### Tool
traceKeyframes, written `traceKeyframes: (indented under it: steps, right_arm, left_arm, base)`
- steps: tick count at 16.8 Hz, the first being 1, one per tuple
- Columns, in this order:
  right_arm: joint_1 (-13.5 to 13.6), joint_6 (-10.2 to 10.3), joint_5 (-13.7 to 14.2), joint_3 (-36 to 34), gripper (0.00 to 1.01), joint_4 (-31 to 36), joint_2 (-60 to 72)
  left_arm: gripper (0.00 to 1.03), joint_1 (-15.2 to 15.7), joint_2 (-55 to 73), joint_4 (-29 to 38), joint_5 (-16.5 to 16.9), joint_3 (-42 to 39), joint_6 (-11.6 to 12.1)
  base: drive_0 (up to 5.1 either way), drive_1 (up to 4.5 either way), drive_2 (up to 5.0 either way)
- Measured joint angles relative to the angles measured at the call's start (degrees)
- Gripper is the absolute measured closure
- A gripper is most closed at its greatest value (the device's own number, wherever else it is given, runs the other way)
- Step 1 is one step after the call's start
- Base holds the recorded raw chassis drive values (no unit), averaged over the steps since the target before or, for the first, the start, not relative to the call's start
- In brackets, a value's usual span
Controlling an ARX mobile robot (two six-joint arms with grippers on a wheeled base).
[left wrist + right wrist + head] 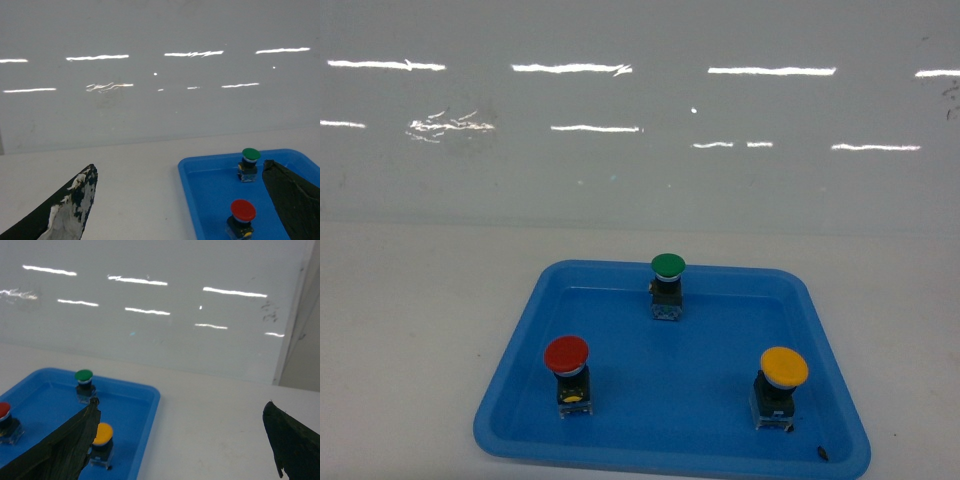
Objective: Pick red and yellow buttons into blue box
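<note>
White tabletop (410, 330) carries our blue box (520, 345). Red button (566, 357) and yellow button (783, 369) look light, rigid, top-heavy; we'd grip their blocky bodies. Both pincers (185, 210) (182, 440) gape, empty.

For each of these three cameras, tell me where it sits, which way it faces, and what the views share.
Head: on the robot, slanting down at the blue tray holding the red button, yellow button and green button; no arms show.
Left wrist: left of the tray, facing the wall; left gripper fingers frame it.
Right wrist: right of the tray, facing the wall; right gripper fingers frame it.
Shared: tray, red and green buttons.
</note>
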Motion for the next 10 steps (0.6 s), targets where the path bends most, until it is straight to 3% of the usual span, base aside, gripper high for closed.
traceKeyframes:
  steps: [3,6,10]
  right_arm:
    - [1.0,0.6,-3.3,7.3,0.03,12.4,24.0]
    - [3.1,0.8,-7.1,16.9,0.03,11.4,42.9]
    - [5.9,1.2,-7.4,22.5,0.03,10.7,50.4]
  left_arm:
    - [0.05,-2.4,22.8,5.9,-0.2,11.3,1.6]
    - [0.05,-5.6,39.7,5.9,-2.2,18.9,2.9]
    - [0.05,-7.5,45.1,6.1,-2.9,21.2,2.9]
  base:
    - [0.0,0.00,0.0]
    - [0.0,0.00,0.0]
    - [0.0,0.00,0.0]
